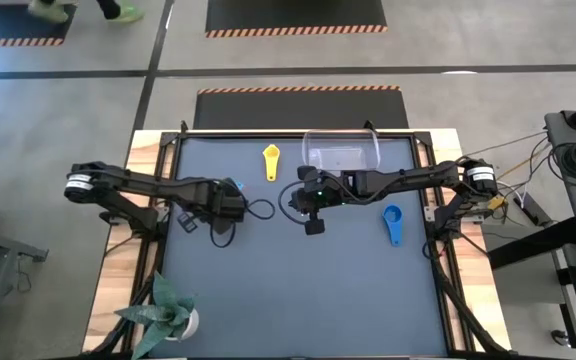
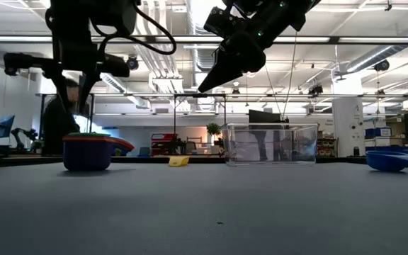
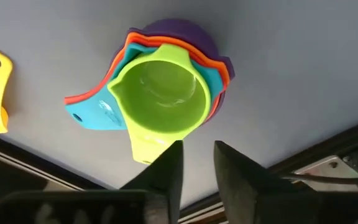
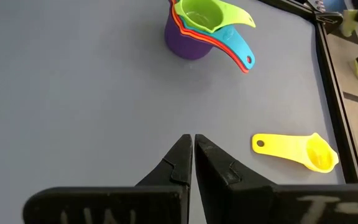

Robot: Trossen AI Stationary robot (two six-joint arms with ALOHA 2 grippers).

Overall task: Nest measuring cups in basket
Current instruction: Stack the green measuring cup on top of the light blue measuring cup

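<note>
- The measuring cups sit nested on the worktop, green innermost, under the left tool, whose fingers stand slightly spread, gripping nothing.
- The right tool, pressed together, hangs mid-worktop.
- The basket stands at the far edge; a yellow cup and a blue cup lie loose, with open room between.

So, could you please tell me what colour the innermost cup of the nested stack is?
Green: the innermost cup is lime green, clearest in the left wrist view.
</note>
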